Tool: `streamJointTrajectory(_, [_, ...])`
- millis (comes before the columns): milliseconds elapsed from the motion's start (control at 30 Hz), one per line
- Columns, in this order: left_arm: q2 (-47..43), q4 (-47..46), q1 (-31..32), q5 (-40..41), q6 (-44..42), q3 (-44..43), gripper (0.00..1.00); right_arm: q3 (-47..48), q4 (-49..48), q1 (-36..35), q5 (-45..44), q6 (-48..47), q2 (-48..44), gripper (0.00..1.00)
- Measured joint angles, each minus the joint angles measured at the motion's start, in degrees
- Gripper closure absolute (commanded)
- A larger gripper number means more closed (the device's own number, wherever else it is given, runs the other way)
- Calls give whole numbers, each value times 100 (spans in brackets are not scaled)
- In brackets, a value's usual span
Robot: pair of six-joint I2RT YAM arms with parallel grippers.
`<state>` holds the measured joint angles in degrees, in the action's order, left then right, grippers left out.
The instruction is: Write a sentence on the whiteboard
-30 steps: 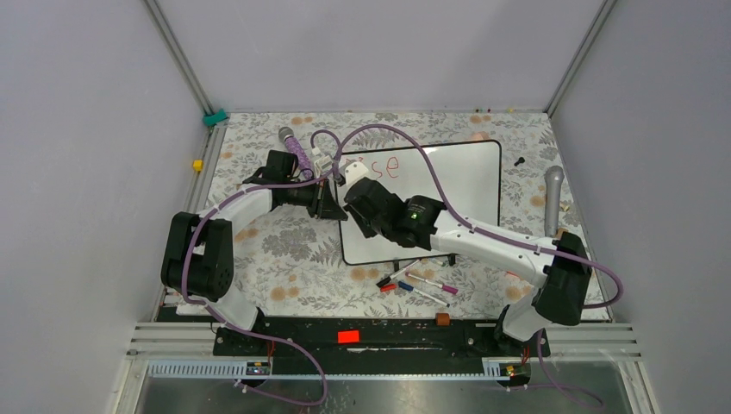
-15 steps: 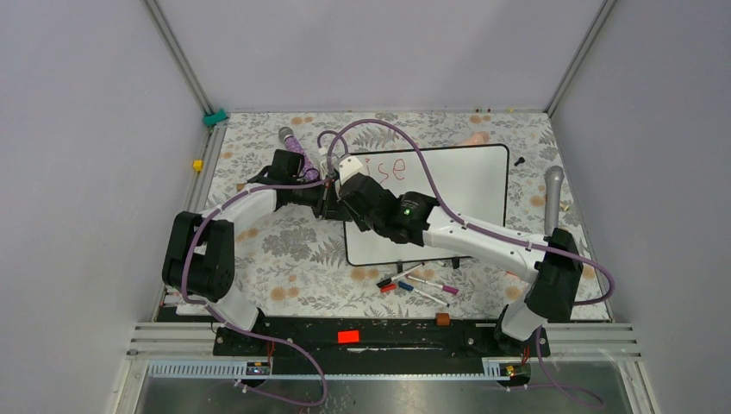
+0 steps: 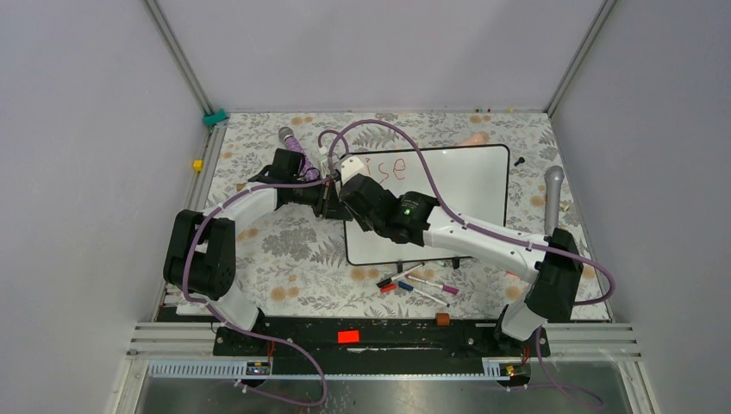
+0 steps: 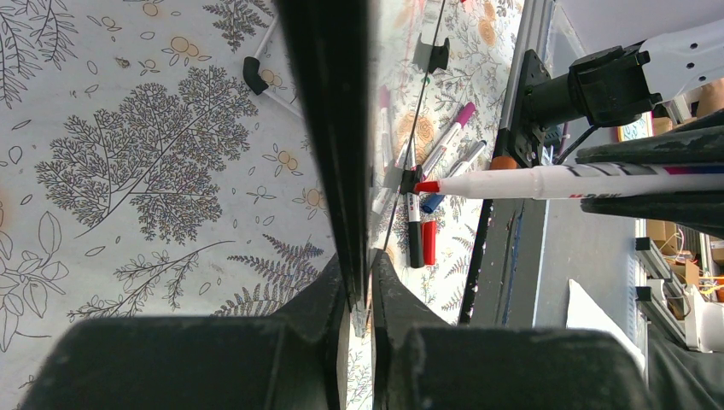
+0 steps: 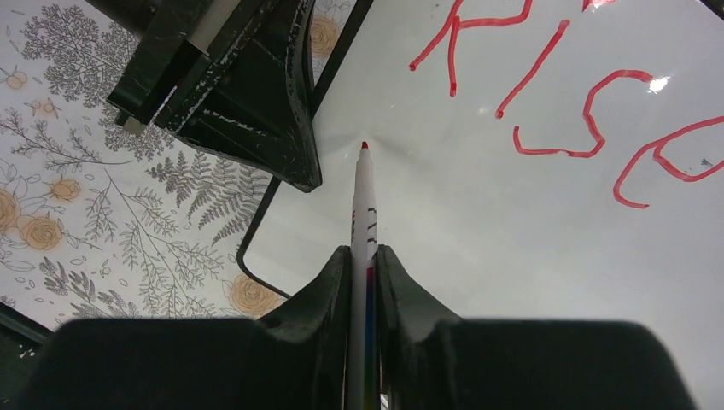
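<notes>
The whiteboard (image 3: 457, 198) lies on the floral table, glossy white with a thin black rim (image 4: 329, 128). Red letters of the sentence (image 5: 555, 85) read "RISE" along its top; in the top view only "ise" (image 3: 388, 166) shows past the arm. My left gripper (image 4: 359, 278) is shut on the board's left rim, also seen in the top view (image 3: 326, 200). My right gripper (image 5: 364, 256) is shut on a red marker (image 5: 364, 205). Its tip rests on the board below the R, close to the left gripper (image 5: 230, 85). From the left wrist the marker (image 4: 546, 181) runs sideways.
Several loose markers (image 3: 418, 283) and a red cap (image 4: 429, 242) lie in front of the board's near edge. A grey microphone (image 3: 552, 200) lies at the right and a purple-handled one (image 3: 296, 151) at the back left. A small orange block (image 3: 443, 319) sits by the front rail.
The right arm has barely moved, holding the marker at the board's left side below the R. The board has shifted slightly. Over the last half second almost nothing moved.
</notes>
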<state>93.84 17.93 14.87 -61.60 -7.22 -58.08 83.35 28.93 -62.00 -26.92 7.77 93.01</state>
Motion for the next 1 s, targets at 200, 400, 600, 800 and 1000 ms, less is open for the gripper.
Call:
streamJointTrajectory(200, [0,0,0,0,0,0,100,-2,107,0,-7,31,-7,100])
streamJointTrajectory(400, [0,-2,0,0,0,0,100,-2,133,0,-57,42,-7,100])
streamJointTrajectory(600, [0,-2,0,-2,0,0,100,-2,166,0,-173,42,-7,100])
streamJointTrajectory(800, [0,-2,0,-2,0,0,100,-17,181,0,-297,39,-7,100])
streamJointTrajectory(1000, [0,-2,0,-2,0,0,100,-28,205,0,-415,39,-7,100])
